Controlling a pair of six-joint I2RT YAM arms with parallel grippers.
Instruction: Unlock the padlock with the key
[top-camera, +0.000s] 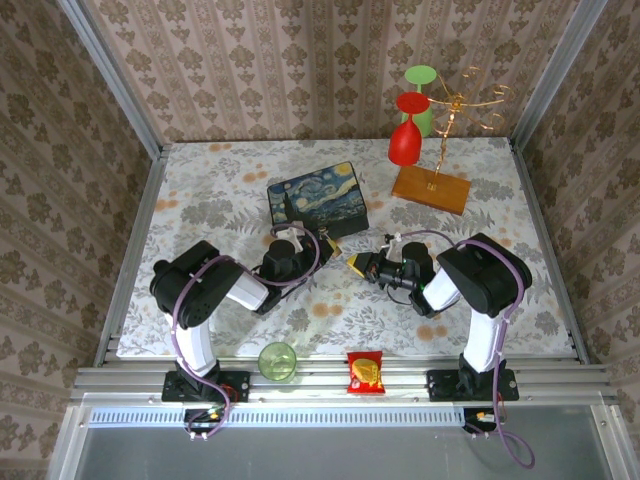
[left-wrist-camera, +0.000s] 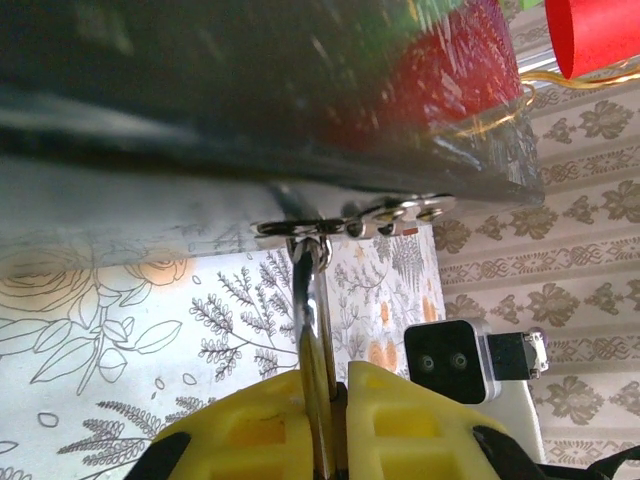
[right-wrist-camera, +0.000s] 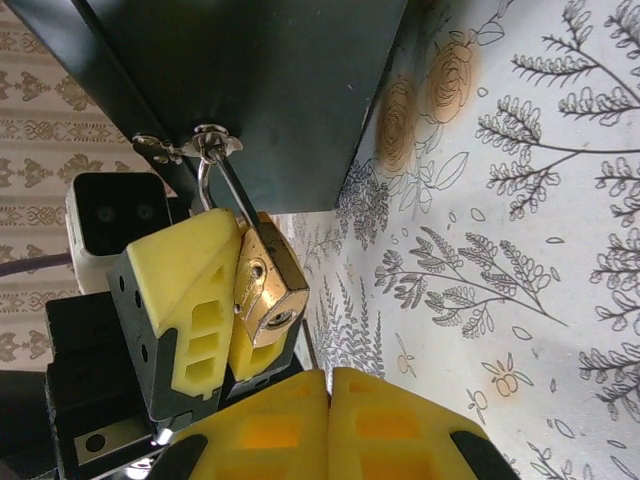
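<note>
The small brass padlock (right-wrist-camera: 268, 290) hangs by its silvery shackle (left-wrist-camera: 312, 300) from the hasp (left-wrist-camera: 345, 222) on the front of the starry-night box (top-camera: 317, 200). My left gripper (left-wrist-camera: 330, 385) is shut on the padlock, its yellow fingers (right-wrist-camera: 190, 290) on both sides of the shackle. The keyhole end of the lock faces my right gripper (right-wrist-camera: 328, 400), which sits just below it with its yellow fingers pressed together. In the top view the right gripper (top-camera: 358, 264) is just right of the left gripper (top-camera: 322, 246) in front of the box. The key is hidden.
A stand with a wooden base (top-camera: 430, 188) holds a red glass (top-camera: 405, 140) and a green one at the back right. A green cup (top-camera: 277, 360) and a red-yellow snack packet (top-camera: 365, 372) sit on the near rail. The floral table (top-camera: 200, 200) has room at left.
</note>
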